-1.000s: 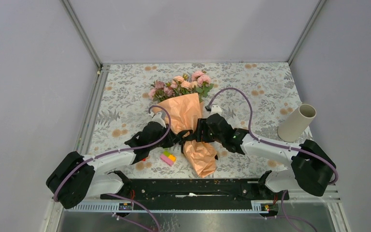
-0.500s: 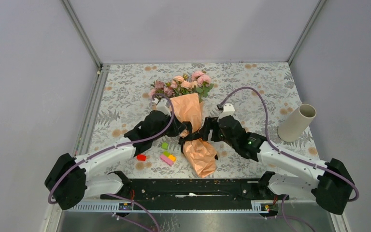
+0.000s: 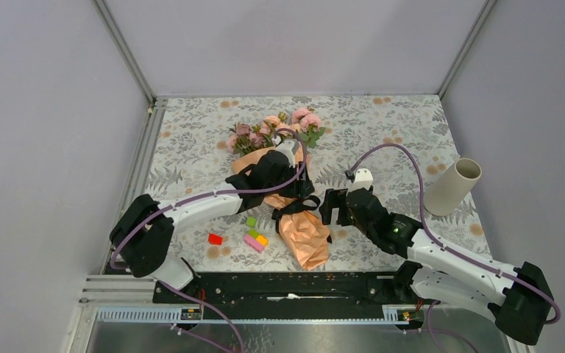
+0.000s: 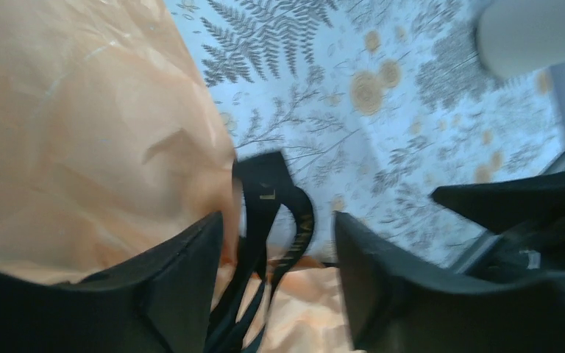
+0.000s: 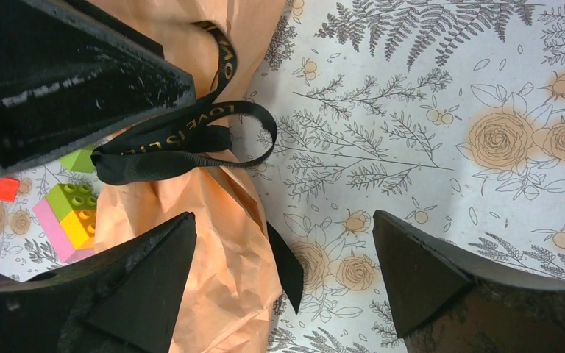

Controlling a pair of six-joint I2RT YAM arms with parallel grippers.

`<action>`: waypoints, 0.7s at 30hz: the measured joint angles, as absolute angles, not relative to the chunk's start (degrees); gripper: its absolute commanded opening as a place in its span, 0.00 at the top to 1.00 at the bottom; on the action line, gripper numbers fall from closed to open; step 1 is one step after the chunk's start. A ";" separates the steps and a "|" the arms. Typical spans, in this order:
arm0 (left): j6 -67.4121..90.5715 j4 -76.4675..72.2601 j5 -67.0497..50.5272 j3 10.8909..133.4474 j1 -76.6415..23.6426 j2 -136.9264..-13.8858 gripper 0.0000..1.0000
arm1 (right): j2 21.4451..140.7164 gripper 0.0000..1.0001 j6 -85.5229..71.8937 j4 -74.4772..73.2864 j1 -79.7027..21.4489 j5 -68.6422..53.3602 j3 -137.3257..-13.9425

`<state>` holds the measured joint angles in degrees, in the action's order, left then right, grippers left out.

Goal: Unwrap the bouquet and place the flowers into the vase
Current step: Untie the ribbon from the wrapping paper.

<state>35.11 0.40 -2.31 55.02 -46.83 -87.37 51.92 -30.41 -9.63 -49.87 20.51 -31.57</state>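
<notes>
Leftmost, toy bricks (image 3: 256, 240). Left gripper (image 4: 276, 228) sits over the bouquet (image 3: 303, 235), fingers apart, ribbon (image 5: 184, 140) loops loose between them, nothing grasped. Bouquet lies mid-table, wrapped, roses (image 3: 276, 126) at far end. Right gripper (image 5: 283, 220) just beside it, spread wide, empty. Vase (image 3: 452, 186) far right, well apart.

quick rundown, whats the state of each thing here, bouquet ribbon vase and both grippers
bouquet: lying on the table, wrapped in orange paper
black ribbon: looped around the wrap, not off yet
vase: standing at the right, no flowers in it
left gripper: open, ribbon loop between its fingers
right gripper: open wide, holding nothing
</notes>
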 measured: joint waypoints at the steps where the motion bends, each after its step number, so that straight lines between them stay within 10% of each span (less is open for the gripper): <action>1: 34.54 1.02 -2.04 55.02 -47.00 -87.33 0.26 | 51.68 0.04 -30.41 -10.04 -49.87 20.53 -31.51; 8: 31.92 6.15 1.28 54.43 -47.46 -80.14 0.06 | 48.16 0.05 -29.80 -11.62 -49.84 19.84 -31.11; 21: 35.31 16.32 3.03 40.86 -44.03 -55.11 0.01 | 56.93 0.20 -21.98 -12.21 -53.49 8.12 -40.01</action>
